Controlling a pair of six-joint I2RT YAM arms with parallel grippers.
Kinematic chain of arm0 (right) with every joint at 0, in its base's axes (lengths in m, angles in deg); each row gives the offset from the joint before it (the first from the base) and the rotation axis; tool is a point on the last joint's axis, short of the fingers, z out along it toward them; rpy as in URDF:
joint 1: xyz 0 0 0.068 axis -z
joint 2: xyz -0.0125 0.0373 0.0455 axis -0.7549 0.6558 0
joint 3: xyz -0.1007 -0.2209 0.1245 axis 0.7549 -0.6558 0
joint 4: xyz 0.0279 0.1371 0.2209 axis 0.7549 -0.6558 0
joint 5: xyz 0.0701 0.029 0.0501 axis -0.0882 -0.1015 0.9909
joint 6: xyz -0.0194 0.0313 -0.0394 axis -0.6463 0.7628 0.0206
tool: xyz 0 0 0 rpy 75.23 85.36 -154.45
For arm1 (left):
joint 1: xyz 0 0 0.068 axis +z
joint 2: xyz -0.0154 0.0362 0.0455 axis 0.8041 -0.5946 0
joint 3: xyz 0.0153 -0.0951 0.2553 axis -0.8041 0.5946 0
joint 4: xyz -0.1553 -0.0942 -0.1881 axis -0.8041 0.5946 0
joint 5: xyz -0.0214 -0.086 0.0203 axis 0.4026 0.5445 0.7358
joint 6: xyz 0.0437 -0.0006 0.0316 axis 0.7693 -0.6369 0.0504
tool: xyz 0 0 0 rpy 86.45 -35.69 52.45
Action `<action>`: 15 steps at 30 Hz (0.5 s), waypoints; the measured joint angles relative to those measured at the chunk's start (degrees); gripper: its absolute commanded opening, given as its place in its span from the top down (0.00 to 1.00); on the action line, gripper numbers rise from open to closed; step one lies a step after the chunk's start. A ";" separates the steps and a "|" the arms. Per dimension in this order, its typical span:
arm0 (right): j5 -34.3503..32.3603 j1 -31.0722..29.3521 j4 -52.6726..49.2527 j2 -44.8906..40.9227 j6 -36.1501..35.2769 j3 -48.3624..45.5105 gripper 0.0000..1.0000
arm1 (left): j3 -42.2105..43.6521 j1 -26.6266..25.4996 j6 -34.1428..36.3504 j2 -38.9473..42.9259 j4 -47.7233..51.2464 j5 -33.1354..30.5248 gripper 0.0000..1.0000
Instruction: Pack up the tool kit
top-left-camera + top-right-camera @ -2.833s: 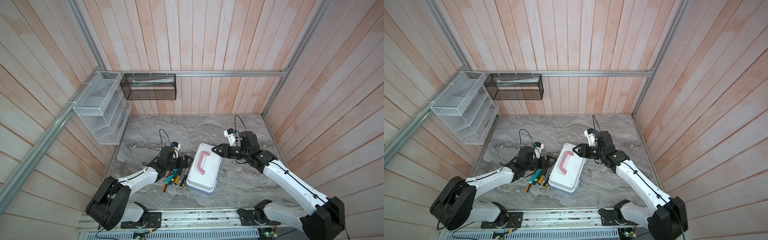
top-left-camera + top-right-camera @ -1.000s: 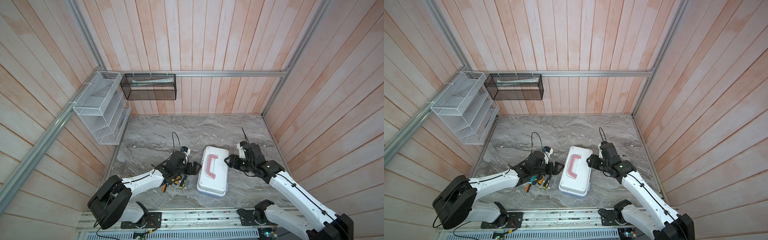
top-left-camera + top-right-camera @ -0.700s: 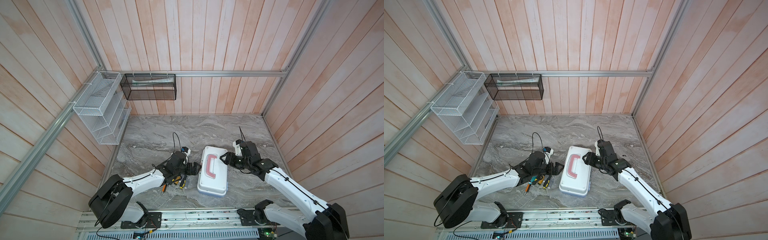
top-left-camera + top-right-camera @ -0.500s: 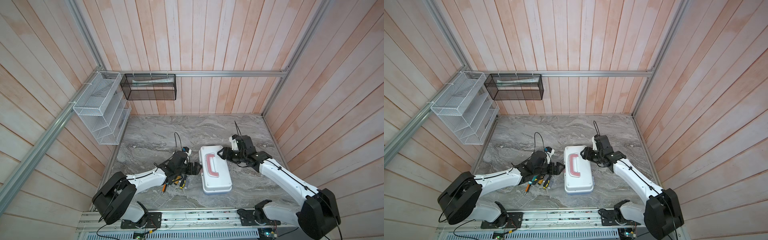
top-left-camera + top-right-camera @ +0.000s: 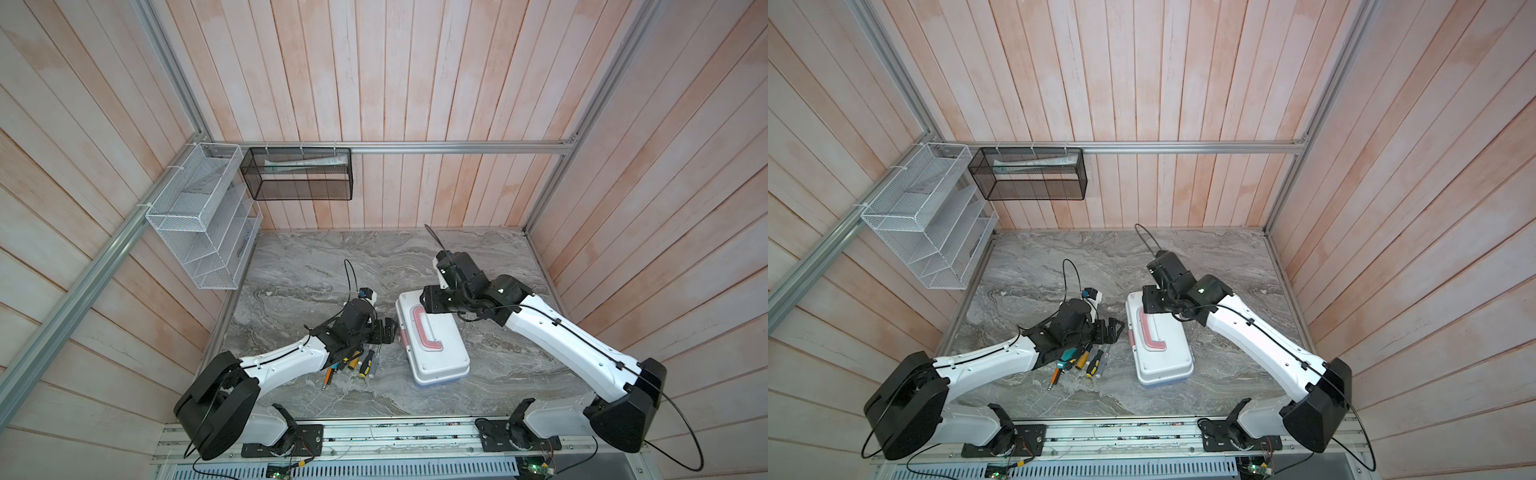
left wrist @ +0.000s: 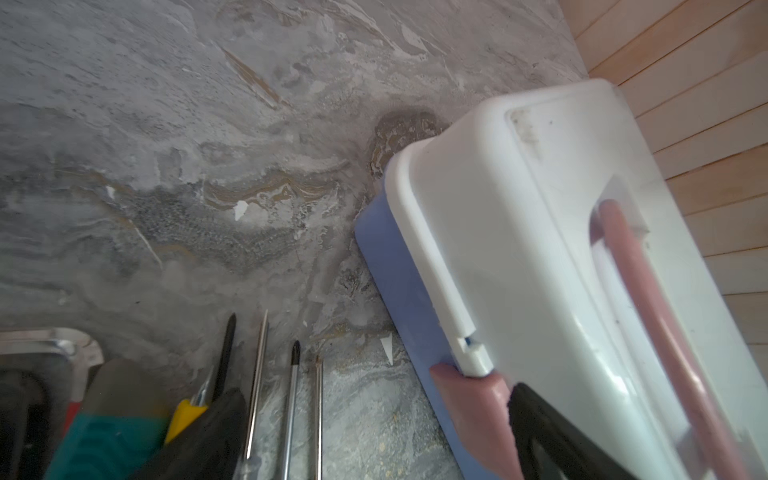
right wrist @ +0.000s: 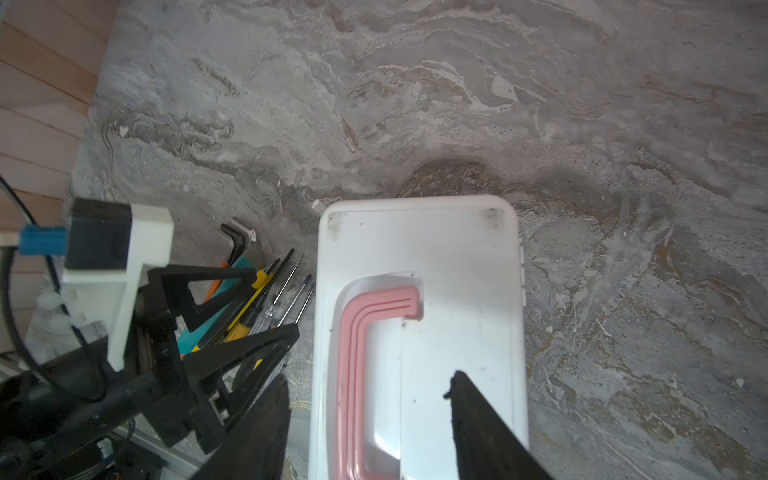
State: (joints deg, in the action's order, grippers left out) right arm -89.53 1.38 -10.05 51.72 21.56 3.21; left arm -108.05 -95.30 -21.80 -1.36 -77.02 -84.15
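The tool kit case (image 5: 434,345) (image 5: 1160,345) lies shut on the marble table, white lid with a pink handle (image 7: 357,332) up and the blue base (image 6: 395,266) showing below. My right gripper (image 5: 429,301) (image 7: 368,428) stands open at its far end, one finger over the lid and one beside its edge. Beside the case's left side my left gripper (image 5: 387,329) (image 6: 374,440) is open, one finger by the pink latch (image 6: 469,403). Screwdrivers (image 5: 1091,359) (image 6: 291,395), a teal tool (image 5: 1068,355) and an orange stick (image 5: 1054,377) lie under the left arm.
A white wire basket (image 5: 203,232) hangs on the left wall and a black mesh basket (image 5: 299,178) on the back wall. A bent hex key (image 7: 237,243) lies by the tools. Wooden walls close in the table (image 5: 332,262) on three sides.
The case has turned on the table: its far end swung left, its near end right. My right gripper moved back and left to the case's far end. The left arm barely moved.
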 measured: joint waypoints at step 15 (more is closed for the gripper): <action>-15.67 -13.42 -23.69 21.05 9.38 14.64 0.48 | 10.99 0.63 -3.91 11.43 0.33 -2.23 0.00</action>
State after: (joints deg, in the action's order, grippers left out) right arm -105.21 -12.04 -33.74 72.77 30.94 17.86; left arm -97.05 -94.66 -25.71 10.07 -76.69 -86.38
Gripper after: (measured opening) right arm 0.532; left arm 0.998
